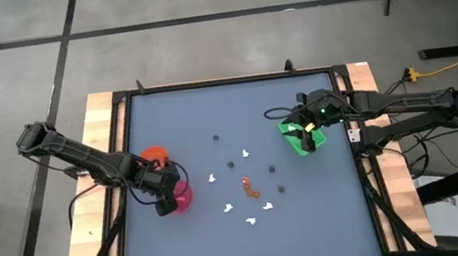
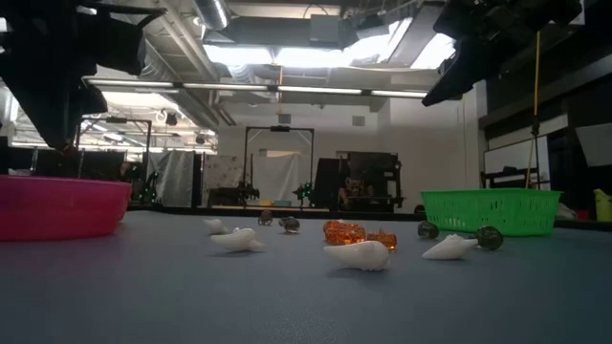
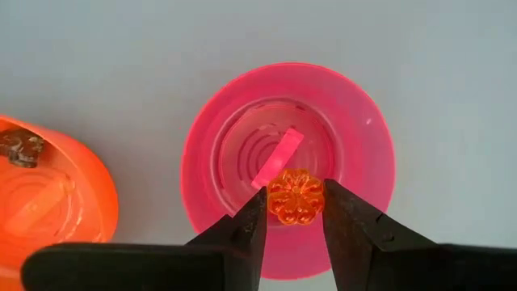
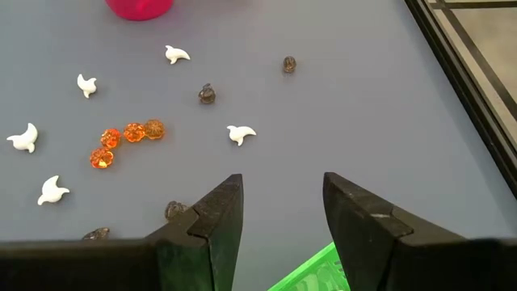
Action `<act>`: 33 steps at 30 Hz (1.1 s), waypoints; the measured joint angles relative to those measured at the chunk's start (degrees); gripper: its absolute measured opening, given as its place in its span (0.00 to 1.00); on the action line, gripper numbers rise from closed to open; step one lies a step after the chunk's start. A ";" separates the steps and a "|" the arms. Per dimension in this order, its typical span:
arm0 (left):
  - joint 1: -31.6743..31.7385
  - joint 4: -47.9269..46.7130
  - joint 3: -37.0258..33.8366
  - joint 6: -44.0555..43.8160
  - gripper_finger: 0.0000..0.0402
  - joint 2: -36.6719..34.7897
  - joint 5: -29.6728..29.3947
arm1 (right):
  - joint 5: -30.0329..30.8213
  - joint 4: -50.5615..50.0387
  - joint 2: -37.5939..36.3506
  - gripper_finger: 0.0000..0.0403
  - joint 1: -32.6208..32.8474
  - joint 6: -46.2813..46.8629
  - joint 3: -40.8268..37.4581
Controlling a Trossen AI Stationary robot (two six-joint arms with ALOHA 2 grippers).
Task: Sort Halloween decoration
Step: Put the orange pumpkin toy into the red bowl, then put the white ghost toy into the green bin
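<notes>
The left hand [image 3: 295, 220] grips an orange pumpkin piece [image 3: 296, 196] above the pink bowl [image 3: 367, 145], poised to drop it; the right hand [image 4: 283, 214], at three o'clock, gapes empty.

A lab or workshop hall: exposed ceiling ducts [image 2: 206, 91], equipment racks [image 2: 371, 180], stands, concrete floor [image 1: 200, 51]

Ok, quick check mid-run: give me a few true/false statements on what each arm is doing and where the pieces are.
1. The left gripper holds an orange pumpkin piece above the pink bowl. True.
2. The right gripper grips a white piece. False: its jaws are open and hold nothing, above the green tray.
3. The orange bowl has nothing in it. False: a dark piece lies inside.
4. White pieces lie loose on the table. True.
</notes>
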 joint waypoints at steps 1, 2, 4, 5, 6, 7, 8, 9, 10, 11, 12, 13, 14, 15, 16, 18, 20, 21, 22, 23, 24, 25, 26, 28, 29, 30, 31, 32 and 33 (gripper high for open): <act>0.00 0.00 0.00 0.02 0.21 0.00 -0.48 | 0.00 0.02 0.00 0.43 0.02 0.00 -0.01; 0.00 0.00 0.00 0.00 0.21 0.00 -0.88 | 0.00 0.00 0.00 0.43 0.01 0.00 0.00; 0.00 0.00 0.00 0.00 0.21 0.00 -1.66 | 0.00 0.00 0.00 0.43 0.00 0.00 0.00; 0.00 0.00 0.00 0.00 0.21 0.00 -1.98 | 0.00 0.00 0.00 0.43 0.00 0.00 0.00; 0.00 -0.01 0.00 -0.03 0.22 0.00 -2.04 | 0.00 0.00 0.00 0.43 0.02 0.00 0.00; 0.00 -0.02 0.00 -0.23 0.23 0.00 -2.05 | 0.00 0.00 0.00 0.43 0.02 0.00 0.00; 0.00 -0.02 0.00 -0.68 0.25 0.00 -2.06 | 0.00 0.00 0.00 0.43 0.00 0.00 0.00; 0.00 -0.02 0.00 -1.48 0.27 0.00 -2.08 | 0.00 0.00 0.00 0.43 0.00 0.01 0.00; 0.00 -0.02 0.00 -1.93 0.29 0.00 -2.08 | 0.00 0.01 0.00 0.43 0.01 0.00 0.00; 0.00 -0.02 0.00 -2.49 0.32 0.02 -2.08 | 0.00 0.01 0.00 0.43 0.01 0.00 0.00; 0.00 -0.02 0.00 -2.84 0.35 0.02 -2.08 | 0.00 0.02 0.00 0.43 0.02 0.00 -0.01; 0.00 -0.02 0.00 -2.88 0.37 0.02 -2.08 | -0.03 0.02 0.00 0.43 0.02 0.00 0.00; 0.00 -0.02 0.00 -2.96 0.40 0.02 -2.08 | -0.23 0.02 0.00 0.43 0.02 0.02 0.00; 0.00 0.02 0.00 -2.97 0.42 0.02 -2.08 | -0.91 0.04 0.00 0.43 0.00 0.02 0.00; 0.00 0.16 0.00 -2.97 0.44 0.02 -2.09 | -1.85 0.09 0.00 0.43 0.00 0.02 0.00; 0.00 0.86 0.00 -2.97 0.47 0.02 -2.50 | -3.87 0.20 0.00 0.43 0.00 0.03 0.00; 0.00 1.46 0.00 -2.97 0.49 0.02 -3.73 | -6.10 0.96 0.15 0.43 0.02 1.15 0.00; 0.00 1.64 0.00 -2.97 0.49 0.02 -4.65 | -6.73 2.05 0.36 0.43 0.02 2.90 0.00; 0.00 1.99 0.00 -2.97 0.49 0.02 -5.66 | -7.21 3.41 0.64 0.43 0.04 5.10 0.00; 0.00 2.51 0.00 -2.97 0.49 0.02 -6.64 | -7.41 4.86 1.05 0.43 0.07 7.25 0.00; 0.00 3.04 0.00 -2.97 0.49 0.02 -7.59 | -7.46 6.66 1.46 0.43 0.07 9.20 0.00; 0.00 3.44 0.00 -2.97 0.49 0.02 -8.59 | -7.47 8.42 2.00 0.43 0.07 10.78 -0.02; 0.00 3.70 0.00 -2.97 0.49 0.02 -9.52 | -7.48 10.02 2.59 0.43 0.07 12.13 0.00; 0.00 4.25 0.00 -2.90 0.48 0.02 -10.96 | -7.50 13.25 3.95 0.43 0.07 14.58 0.00; 0.00 4.11 0.00 -2.86 0.48 0.02 -11.49 | -7.53 14.83 4.72 0.43 0.07 15.21 0.00; 0.00 4.13 0.00 -2.84 0.48 0.02 -11.81 | -7.54 16.22 5.56 0.43 0.08 16.06 0.00; 0.00 4.16 0.00 -2.84 0.48 0.02 -11.92 | -7.55 17.73 6.44 0.43 0.10 16.48 0.00; 0.00 4.13 0.00 -2.84 0.48 0.02 -11.93 | -7.54 19.12 7.45 0.43 0.22 16.71 0.00; 0.00 4.14 0.00 -2.84 0.48 0.02 -11.94 | -7.47 20.39 8.44 0.43 0.69 16.85 0.00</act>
